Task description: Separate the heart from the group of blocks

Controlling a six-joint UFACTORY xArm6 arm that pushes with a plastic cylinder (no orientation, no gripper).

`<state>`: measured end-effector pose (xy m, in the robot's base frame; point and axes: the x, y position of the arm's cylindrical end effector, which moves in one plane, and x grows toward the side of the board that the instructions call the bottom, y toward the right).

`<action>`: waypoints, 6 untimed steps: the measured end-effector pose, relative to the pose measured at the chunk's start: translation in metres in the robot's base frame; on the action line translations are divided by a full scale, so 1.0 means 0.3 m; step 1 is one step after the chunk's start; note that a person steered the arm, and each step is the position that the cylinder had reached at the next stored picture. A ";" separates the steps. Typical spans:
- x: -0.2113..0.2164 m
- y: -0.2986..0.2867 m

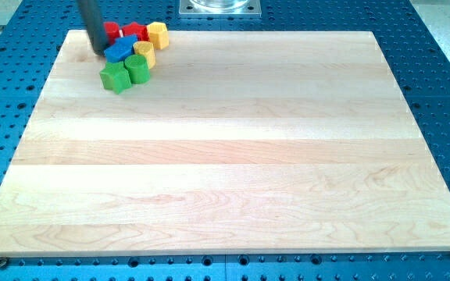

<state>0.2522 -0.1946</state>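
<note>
Far upper-left corner of worktop (225,156). My tip (99,51) stands at cluster's left edge, touching blue block (120,51). No pincer on this rod; state not applicable. Rightward: red blocks (123,31), green blocks (125,72), yellow heart (144,51) right of tip, blue between; yellow block (157,34) beyond.

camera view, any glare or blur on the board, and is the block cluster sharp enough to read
Camera view: even, soft light on the wooden board, no strong glare, only faint shadows under the blocks. My tip looks blurred beside the blue block; the cluster is small, so shapes such as the red block stay hard to read.
</note>
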 end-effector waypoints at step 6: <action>-0.170 0.587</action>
